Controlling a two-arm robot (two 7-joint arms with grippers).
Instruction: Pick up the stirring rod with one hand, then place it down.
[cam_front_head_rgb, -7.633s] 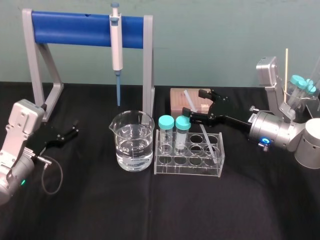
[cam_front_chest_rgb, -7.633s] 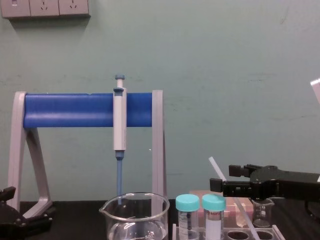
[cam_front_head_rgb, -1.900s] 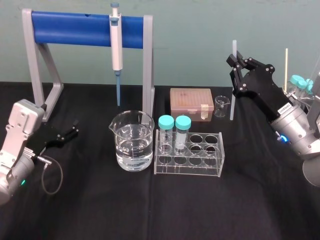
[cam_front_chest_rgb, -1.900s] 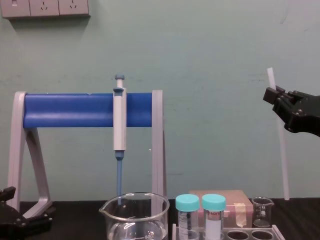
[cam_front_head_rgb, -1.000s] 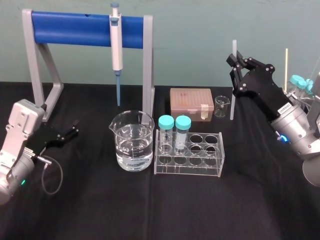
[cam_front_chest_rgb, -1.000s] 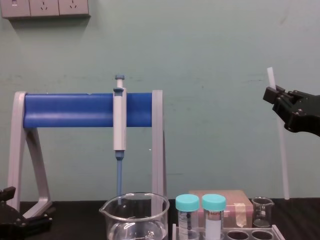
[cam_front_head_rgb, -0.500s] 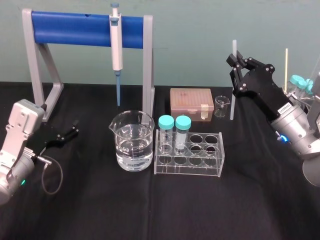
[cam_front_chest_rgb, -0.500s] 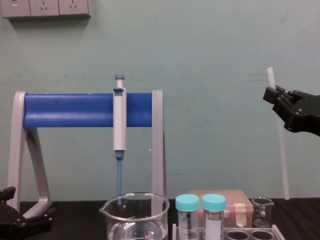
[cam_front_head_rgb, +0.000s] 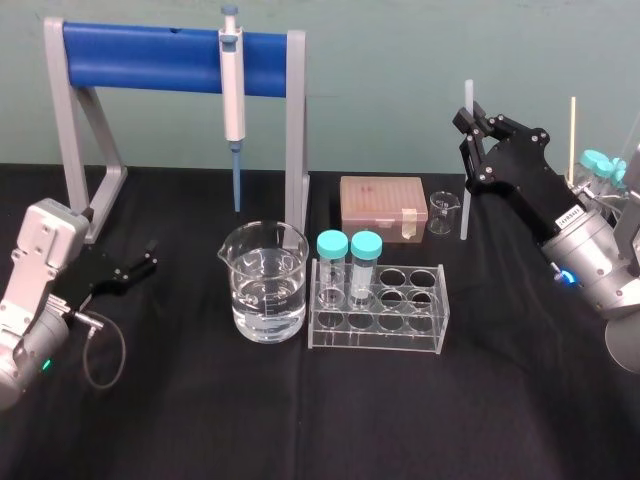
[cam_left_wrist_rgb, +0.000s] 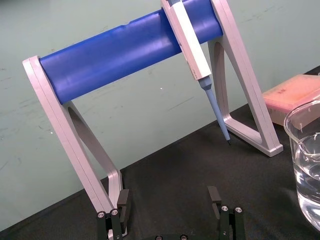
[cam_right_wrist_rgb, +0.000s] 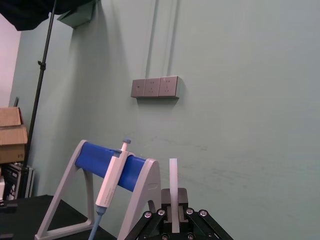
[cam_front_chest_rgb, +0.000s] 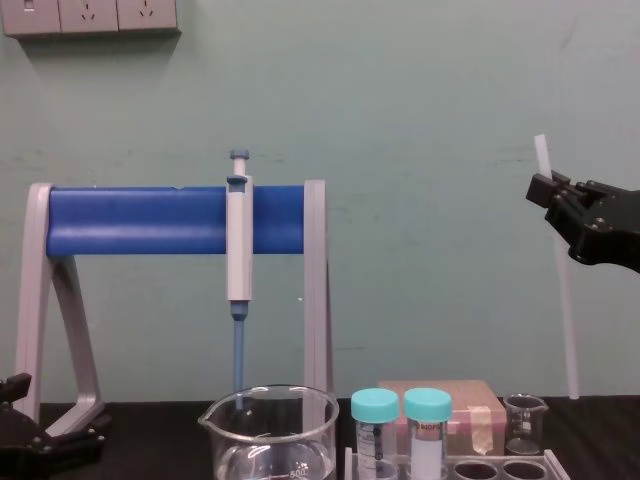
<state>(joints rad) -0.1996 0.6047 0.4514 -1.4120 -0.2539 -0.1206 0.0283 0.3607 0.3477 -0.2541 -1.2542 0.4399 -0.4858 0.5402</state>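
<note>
The stirring rod (cam_front_head_rgb: 464, 200) is a thin translucent white stick, held nearly upright at the back right of the table. My right gripper (cam_front_head_rgb: 467, 125) is shut on its upper part, with a short length sticking out above the fingers. The chest view shows the rod (cam_front_chest_rgb: 566, 300) hanging down from the gripper (cam_front_chest_rgb: 545, 188) to table level. I cannot tell whether its tip touches the cloth. In the right wrist view the rod (cam_right_wrist_rgb: 173, 185) rises between the closed fingers. My left gripper (cam_front_head_rgb: 150, 258) rests open at the table's left, and the same gripper (cam_left_wrist_rgb: 167, 200) holds nothing.
A small beaker (cam_front_head_rgb: 441, 213) stands just left of the rod's lower end, beside a pink box (cam_front_head_rgb: 380, 205). In front are a clear tube rack (cam_front_head_rgb: 378, 305) with two capped tubes and a water-filled beaker (cam_front_head_rgb: 265, 282). A pipette (cam_front_head_rgb: 232, 90) hangs on the blue stand (cam_front_head_rgb: 150, 45).
Several seconds ago the rod leaned in the tube rack with my right gripper at it; now it is held upright to the right. Nothing has moved over the last second.
</note>
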